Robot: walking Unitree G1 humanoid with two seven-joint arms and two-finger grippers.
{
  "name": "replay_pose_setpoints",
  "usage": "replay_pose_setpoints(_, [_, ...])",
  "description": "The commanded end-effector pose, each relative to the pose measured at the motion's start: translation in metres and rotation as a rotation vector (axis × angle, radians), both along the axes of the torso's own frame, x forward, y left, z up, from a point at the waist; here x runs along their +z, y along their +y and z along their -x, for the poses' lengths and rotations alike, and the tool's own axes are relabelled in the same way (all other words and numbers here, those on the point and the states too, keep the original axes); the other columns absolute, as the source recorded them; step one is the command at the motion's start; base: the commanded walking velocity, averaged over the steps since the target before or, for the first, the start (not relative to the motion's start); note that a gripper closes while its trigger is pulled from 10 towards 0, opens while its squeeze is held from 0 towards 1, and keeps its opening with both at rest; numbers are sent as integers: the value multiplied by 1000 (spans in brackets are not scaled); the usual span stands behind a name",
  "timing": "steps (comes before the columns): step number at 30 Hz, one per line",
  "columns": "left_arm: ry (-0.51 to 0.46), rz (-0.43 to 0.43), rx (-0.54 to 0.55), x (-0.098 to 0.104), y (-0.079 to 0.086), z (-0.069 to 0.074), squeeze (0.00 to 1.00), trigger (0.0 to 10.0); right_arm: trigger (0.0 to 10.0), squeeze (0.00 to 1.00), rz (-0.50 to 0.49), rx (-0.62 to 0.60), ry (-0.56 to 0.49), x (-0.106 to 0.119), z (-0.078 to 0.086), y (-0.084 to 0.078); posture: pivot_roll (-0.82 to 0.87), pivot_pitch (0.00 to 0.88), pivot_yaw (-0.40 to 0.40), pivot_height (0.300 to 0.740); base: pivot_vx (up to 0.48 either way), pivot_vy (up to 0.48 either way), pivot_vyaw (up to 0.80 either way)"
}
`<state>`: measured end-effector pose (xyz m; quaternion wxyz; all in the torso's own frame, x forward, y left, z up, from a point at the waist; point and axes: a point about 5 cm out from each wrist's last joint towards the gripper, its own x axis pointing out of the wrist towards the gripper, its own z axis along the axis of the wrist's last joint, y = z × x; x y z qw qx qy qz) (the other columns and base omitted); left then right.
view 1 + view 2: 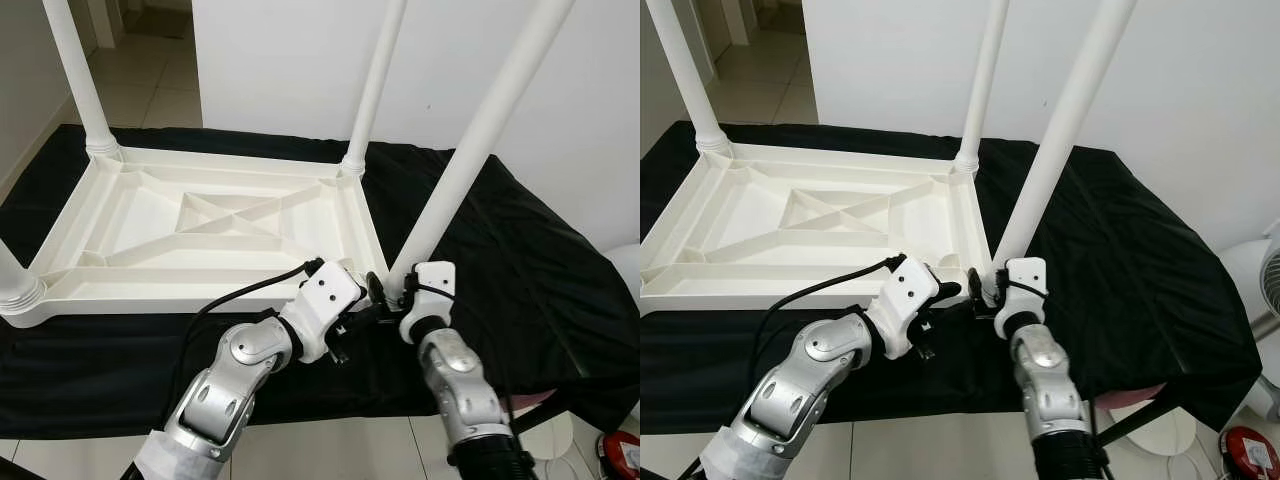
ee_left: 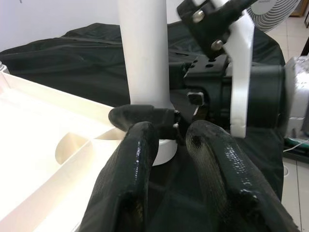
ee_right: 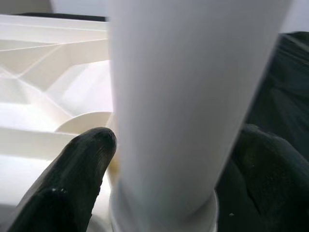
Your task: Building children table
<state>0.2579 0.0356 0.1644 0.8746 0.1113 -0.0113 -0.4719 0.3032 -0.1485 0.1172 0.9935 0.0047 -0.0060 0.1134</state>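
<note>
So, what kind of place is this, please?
Probably a room in a home: tiled floor, plain white wall, a fan, and an upturned table on a black cloth.

Black cloth (image 1: 520,250) over a surface, white wall (image 1: 300,60), white fan (image 1: 1265,290), tiled floor (image 1: 150,80)

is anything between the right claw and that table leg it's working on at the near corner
Nothing visible. The right claw already straddles the base of the table leg, with a black finger on each side where it meets the upturned tabletop. The left claw sits beside it, not in between.
</note>
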Motion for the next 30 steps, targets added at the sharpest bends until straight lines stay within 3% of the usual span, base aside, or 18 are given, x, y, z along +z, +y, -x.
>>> replay_pose_setpoints(1, [-11, 12, 12, 2, -1, 1, 0, 10000, 10000, 0, 12, 84, -21, 6, -1, -5, -13, 0, -100, 740, 0, 0, 0])
replay_pose_setpoints(2, [-11, 12, 12, 2, -1, 1, 0, 10000, 10000, 0, 12, 84, -21, 6, -1, -5, -13, 0, -100, 740, 0, 0, 0])
replay_pose_setpoints(3, [-8, 20, -1, 4, 0, 3, 0, 10000, 10000, 0, 52, 211, -48, 13, -4, -13, -13, 0, -95, 740, 0, 0, 0])
replay_pose_setpoints(9, [-3, 22, -19, 4, 1, 5, 0, 10000, 10000, 0, 99, 313, -65, 18, -8, -20, -12, 0, -92, 740, 0, 0, 0])
replay_pose_setpoints(13, [50, 19, -130, 2, -2, 16, 0, 10000, 10000, 0, 132, 407, -21, 14, -18, -23, -5, 0, -88, 740, 0, 0, 0])
replay_pose_setpoints(23, [43, -27, -120, -2, 0, 13, 0, 10000, 10000, 0, 174, 503, 34, 6, -31, -12, 12, 0, -94, 740, 0, 0, 0])
replay_pose_setpoints(25, [43, -28, -118, -2, 0, 13, 0, 10000, 9569, 0, 179, 521, 42, 4, -32, -8, 16, 0, -94, 740, 0, 0, 0])
replay_pose_setpoints(27, [45, -27, -115, -2, 0, 13, 0, 10000, 0, 0, 185, 553, 51, 1, -34, -3, 19, 0, -96, 740, 0, 0, 0])
replay_pose_setpoints(30, [44, -29, -111, -2, 0, 12, 0, 10000, 0, 0, 186, 564, 59, 0, -35, -3, 20, 0, -100, 740, 0, 0, 0])
